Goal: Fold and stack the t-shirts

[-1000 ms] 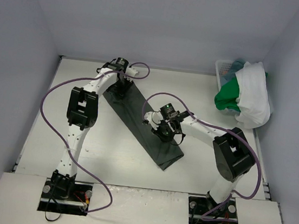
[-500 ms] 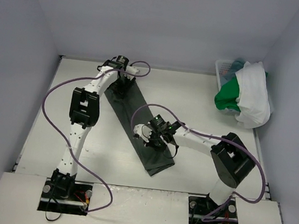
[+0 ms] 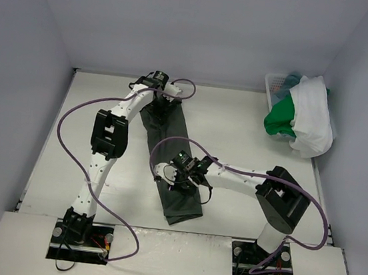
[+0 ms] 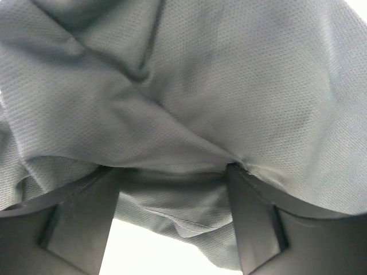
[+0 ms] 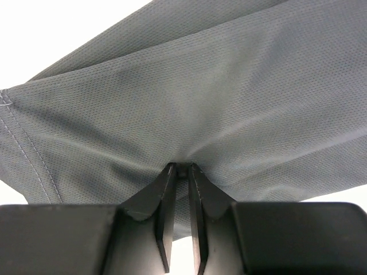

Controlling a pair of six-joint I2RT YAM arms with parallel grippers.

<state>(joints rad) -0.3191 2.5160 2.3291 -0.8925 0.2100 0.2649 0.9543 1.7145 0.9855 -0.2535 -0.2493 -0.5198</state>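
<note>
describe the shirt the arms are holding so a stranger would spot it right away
On the white table, look between the two arms. The dark grey-green t-shirt stretches there as a long narrow strip, left pincer at its far end, right pincer pinching it lower down. Unlike the white shirt and bright green shirt heaped at the corner basket, it is dark.
</note>
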